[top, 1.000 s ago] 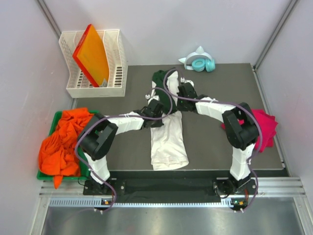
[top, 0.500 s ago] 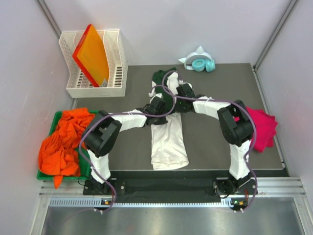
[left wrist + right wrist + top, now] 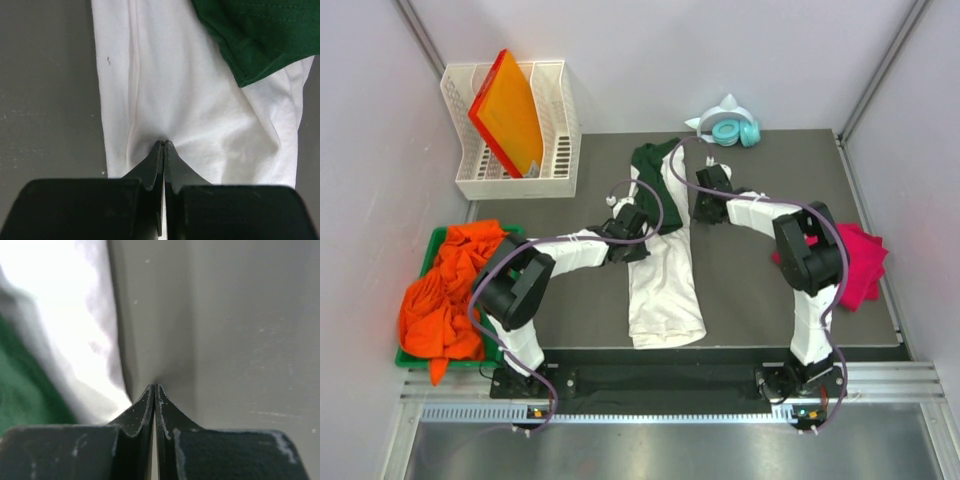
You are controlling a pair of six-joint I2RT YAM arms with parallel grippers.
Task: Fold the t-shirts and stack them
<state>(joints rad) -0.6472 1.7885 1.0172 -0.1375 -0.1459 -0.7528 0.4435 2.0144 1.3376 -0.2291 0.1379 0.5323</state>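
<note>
A white t-shirt (image 3: 665, 290) lies as a long strip down the middle of the dark mat (image 3: 570, 300), with a green t-shirt (image 3: 655, 185) over its far end. My left gripper (image 3: 632, 228) is at the strip's left edge; in the left wrist view it (image 3: 164, 144) is shut, with the white cloth (image 3: 190, 100) puckering into its tip and the green hem (image 3: 260, 35) just beyond. My right gripper (image 3: 703, 187) is off the right side of the shirts. It (image 3: 154, 387) is shut, tip on bare mat (image 3: 240, 315) beside the white edge (image 3: 95, 315).
A green bin (image 3: 435, 240) heaped with orange shirts (image 3: 445, 290) sits at the left edge. A pink shirt (image 3: 860, 260) lies at the right edge. A white rack (image 3: 560, 120) holding an orange folder (image 3: 510, 110) and teal headphones (image 3: 730, 128) stand at the back.
The two grippers, close together over the green shirt before, have drawn slightly apart: left one almost still, right one a little to the right. The green shirt lies much as before.
</note>
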